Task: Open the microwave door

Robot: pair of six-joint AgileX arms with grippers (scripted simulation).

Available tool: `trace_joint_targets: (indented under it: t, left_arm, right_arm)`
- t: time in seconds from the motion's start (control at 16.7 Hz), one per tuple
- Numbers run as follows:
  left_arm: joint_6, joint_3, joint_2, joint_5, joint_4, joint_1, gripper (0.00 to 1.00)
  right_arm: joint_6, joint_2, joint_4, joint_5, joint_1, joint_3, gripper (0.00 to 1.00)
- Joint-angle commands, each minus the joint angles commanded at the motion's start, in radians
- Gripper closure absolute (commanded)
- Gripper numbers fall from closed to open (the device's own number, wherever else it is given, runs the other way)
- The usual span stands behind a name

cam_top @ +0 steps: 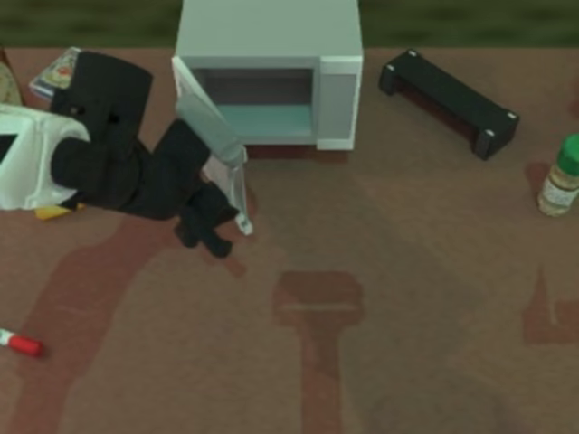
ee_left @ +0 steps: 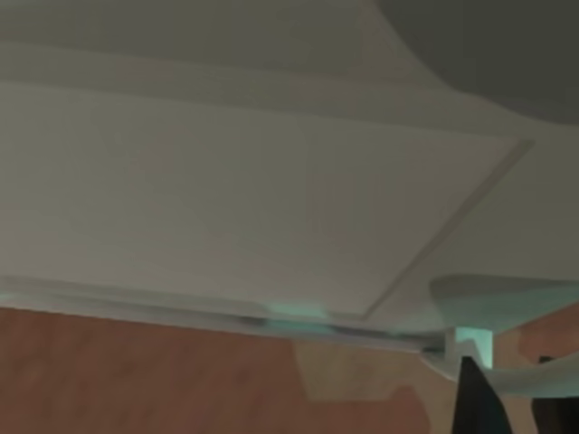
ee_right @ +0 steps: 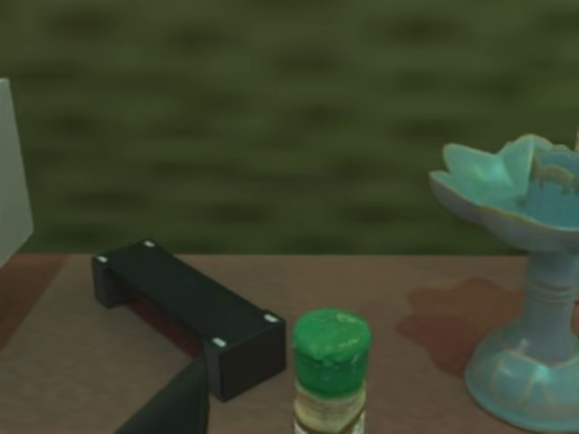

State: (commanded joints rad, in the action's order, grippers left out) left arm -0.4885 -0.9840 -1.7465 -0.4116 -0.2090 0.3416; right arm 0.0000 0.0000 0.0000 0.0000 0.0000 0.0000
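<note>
1. One arm worked: the left hand sat at the free edge of the microwave door; whether it grasped the handle, I cannot tell.
2. The door stood swung out toward seven o'clock from the microwave, at the tabletop's twelve o'clock edge.

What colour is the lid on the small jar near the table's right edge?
Green lid on the pale jar; clearest in the right wrist view.
</note>
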Motion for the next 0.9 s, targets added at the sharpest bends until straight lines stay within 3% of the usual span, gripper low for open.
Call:
trace_joint_targets:
  t: [0.9]
  left_arm:
    - [-0.008, 0.003, -0.002, -0.011, -0.008, 0.000, 1.00]
  right_arm:
    - [0.000, 0.000, 0.000, 0.000, 0.000, 0.000, 0.00]
